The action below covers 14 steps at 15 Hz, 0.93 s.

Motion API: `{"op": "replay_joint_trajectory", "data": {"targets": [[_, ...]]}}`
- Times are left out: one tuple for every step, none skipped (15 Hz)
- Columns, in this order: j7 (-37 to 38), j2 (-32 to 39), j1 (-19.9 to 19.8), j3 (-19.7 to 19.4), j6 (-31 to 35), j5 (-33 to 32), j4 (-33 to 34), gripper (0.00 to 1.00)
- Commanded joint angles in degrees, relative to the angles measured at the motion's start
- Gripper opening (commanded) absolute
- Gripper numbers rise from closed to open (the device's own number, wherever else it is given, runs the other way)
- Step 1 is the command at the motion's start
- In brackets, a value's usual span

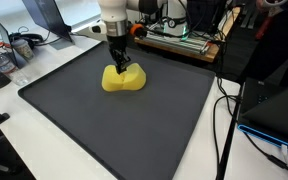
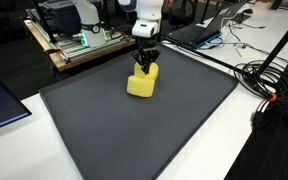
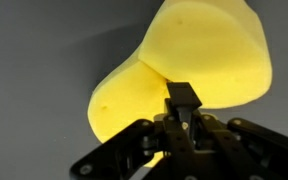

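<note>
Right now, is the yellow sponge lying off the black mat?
No, the yellow sponge lies on the black mat, squeezed in the pincer.

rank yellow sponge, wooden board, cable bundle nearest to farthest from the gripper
From the gripper, in an exterior view:
1. yellow sponge, squeezed in it
2. wooden board, behind the mat's back edge
3. cable bundle, past the mat's right edge

Yellow foam piece (image 1: pixel 124 80), seemingly unpatterned, on dark grey mat (image 1: pixel 104 130).
</note>
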Motion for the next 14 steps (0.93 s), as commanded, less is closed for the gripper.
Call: {"op": "replay_joint_trajectory", "data": {"targets": [[-1.6,6.3,0.3,-0.7,-0.3,1.6,0.1,0.03],[-1.7,6.4,0.2,-0.7,-0.4,1.7,0.1,0.03],[-1.8,6.6,0.2,-0.6,-0.3,1.9,0.2,0.03],[-1.9,6.7,0.2,-0.6,-0.3,1.9,0.2,0.03],[-1.9,6.8,0.2,-0.6,-0.3,1.9,0.3,0.03],[-2.0,7.0,0.2,-0.6,-0.4,1.9,0.4,0.03],[-2.0,7.1,0.2,-0.6,-0.4,1.8,0.4,0.03],[-2.0,7.2,0.2,-0.6,-0.4,1.8,0.5,0.03],[-2.1,7.3,0.2,-0.6,-0.5,1.9,0.6,0.03],[-2.0,7.4,0.2,-0.6,-0.6,1.8,0.8,0.03],[-2.0,7.6,0.2,-0.6,-0.8,1.8,1.0,0.03],[-2.1,7.7,0.2,-0.6,-1.0,1.8,1.2,0.03],[-2.1,7.8,0.2,-0.6,-1.2,1.8,1.3,0.03],[-2.2,7.9,0.2,-0.6,-1.4,1.8,1.5,0.03]]}}
